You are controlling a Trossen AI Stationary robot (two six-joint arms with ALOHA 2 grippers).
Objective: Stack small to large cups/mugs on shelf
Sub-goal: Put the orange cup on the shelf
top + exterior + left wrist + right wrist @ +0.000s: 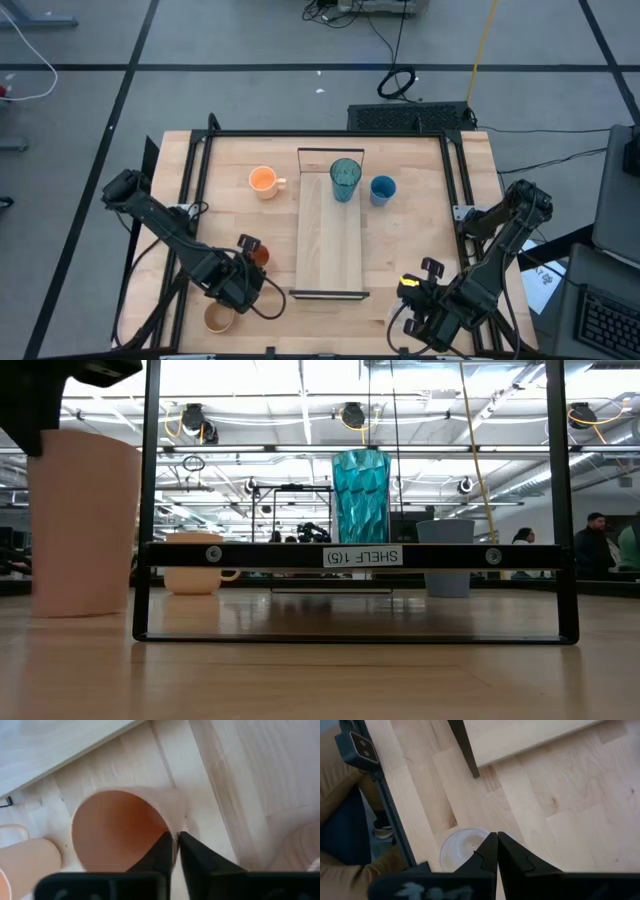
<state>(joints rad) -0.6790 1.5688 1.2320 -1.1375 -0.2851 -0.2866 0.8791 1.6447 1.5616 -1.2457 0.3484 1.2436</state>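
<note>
The left hand (175,851) sits near the front left corner of the long pale-wood shelf board with thin black frame ends (331,240), its two dark fingers pinched together on the rim of a tall orange cup (120,827), one finger inside the wall and one outside. That cup stands upright on the wooden surface (420,200) with its mouth up, just left of the shelf's front end. A tan wooden mug (219,318) rests a little nearer the front edge than the left hand, also mouth up. The right hand (497,851) waits off the shelf's front right corner with its fingers closed on nothing, poised above a clear cup (461,848) standing on the surface. Farther back, a tall teal translucent faceted tumbler (345,179) stands upright on the far end of the shelf. An orange handled mug (264,181) stands left of that end, handle toward the shelf, and a blue cup (382,189) stands just right of it.
</note>
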